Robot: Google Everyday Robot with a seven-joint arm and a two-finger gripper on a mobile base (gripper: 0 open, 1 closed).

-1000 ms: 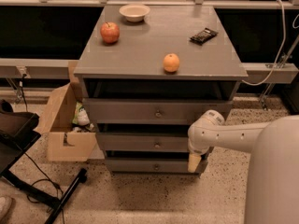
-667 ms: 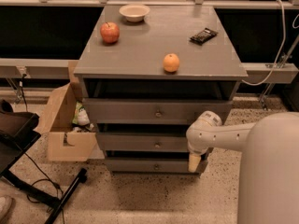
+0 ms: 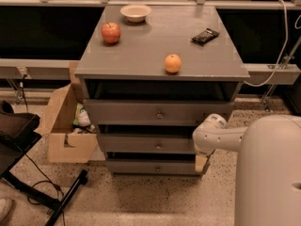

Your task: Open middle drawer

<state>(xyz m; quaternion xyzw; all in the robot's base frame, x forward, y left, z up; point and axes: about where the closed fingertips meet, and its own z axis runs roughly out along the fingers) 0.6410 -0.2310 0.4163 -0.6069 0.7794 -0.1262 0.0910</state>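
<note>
The grey cabinet has three drawer fronts stacked under its top. The middle drawer (image 3: 136, 144) is a wide, shallow grey front with a small round metal knob (image 3: 158, 146) at its centre, and it looks shut. The taller top drawer (image 3: 141, 112) is above it and the narrower bottom drawer (image 3: 141, 166) below. My white arm (image 3: 221, 136) reaches in from the right. My gripper (image 3: 201, 163) hangs down at the cabinet's right front corner, level with the bottom drawer, right of and below the middle knob.
On the cabinet top (image 3: 146, 55) are a red apple (image 3: 111, 32), an orange (image 3: 172, 63), a white bowl (image 3: 136, 12) and a dark snack bar (image 3: 205, 36). An open cardboard box (image 3: 70, 126) stands at the left. A black stand and cables (image 3: 51, 197) lie on the floor.
My gripper has shifted slightly to the right, closer to the cabinet's right side. The drawers and the objects on top have not moved.
</note>
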